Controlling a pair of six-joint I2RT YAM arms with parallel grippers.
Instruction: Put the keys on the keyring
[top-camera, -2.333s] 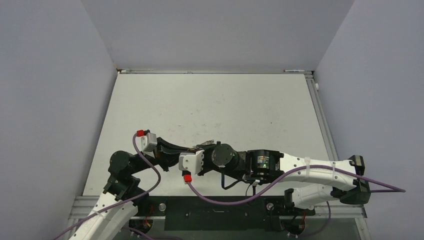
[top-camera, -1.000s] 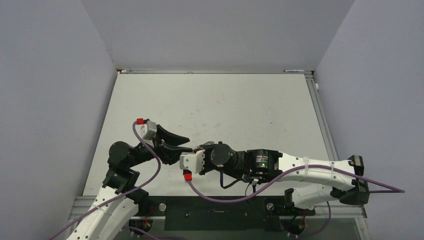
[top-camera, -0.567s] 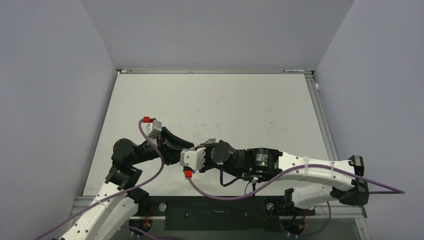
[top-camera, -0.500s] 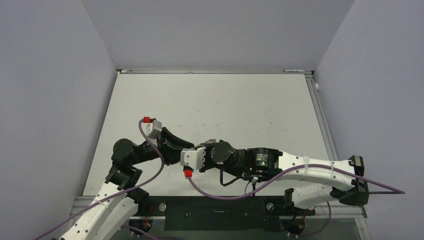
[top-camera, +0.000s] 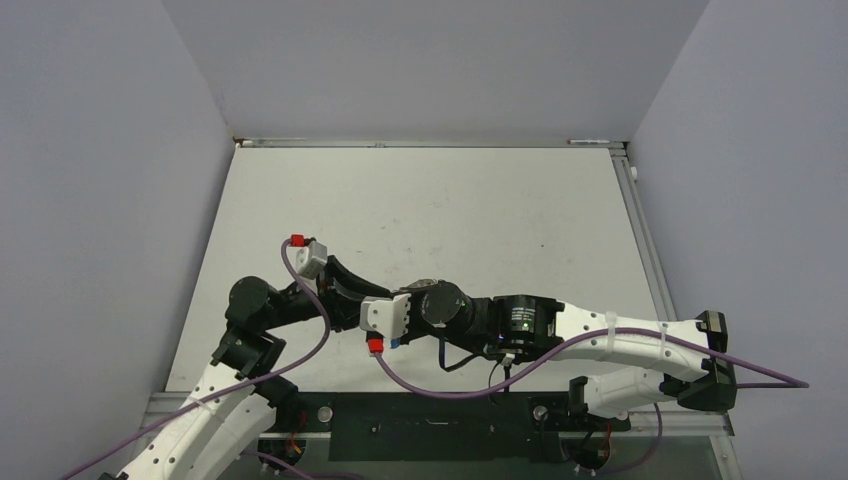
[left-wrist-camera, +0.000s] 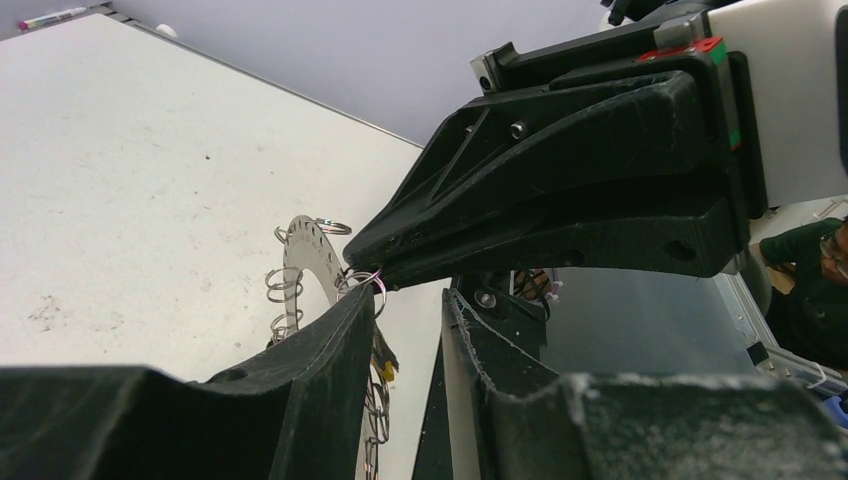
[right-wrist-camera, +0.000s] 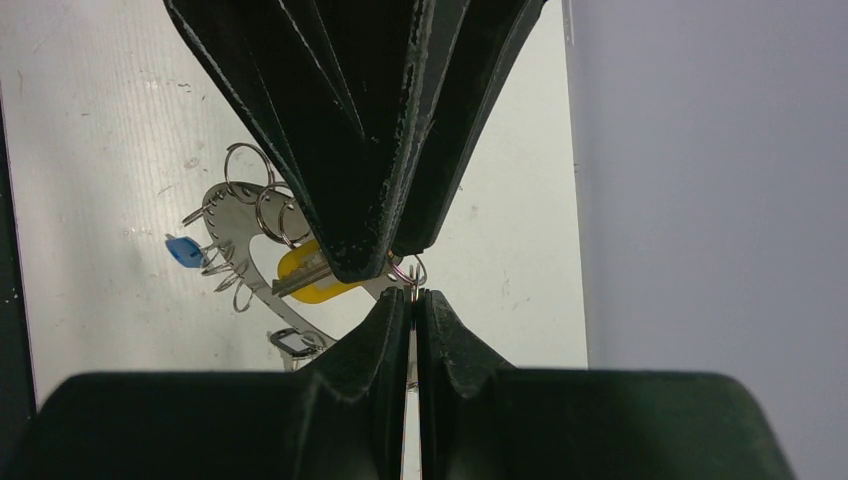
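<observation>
Left claw (right-wrist-camera: 374, 262) is part open with no key in it at mid-frame, tip to tip with my right claw (right-wrist-camera: 413, 298), which is clenched on the keyring (right-wrist-camera: 411, 272).

1. Keyring (right-wrist-camera: 235, 215): flat, curved silvery strip with holes and small wire rings, near the table's near edge; one ring pinched by the right gripper (right-wrist-camera: 412, 296).
2. Yellow-headed key (right-wrist-camera: 308, 276): lying across the strip, beyond the left gripper's fingers.
3. Blue-headed key (right-wrist-camera: 183, 250): at the strip's outer edge.
</observation>
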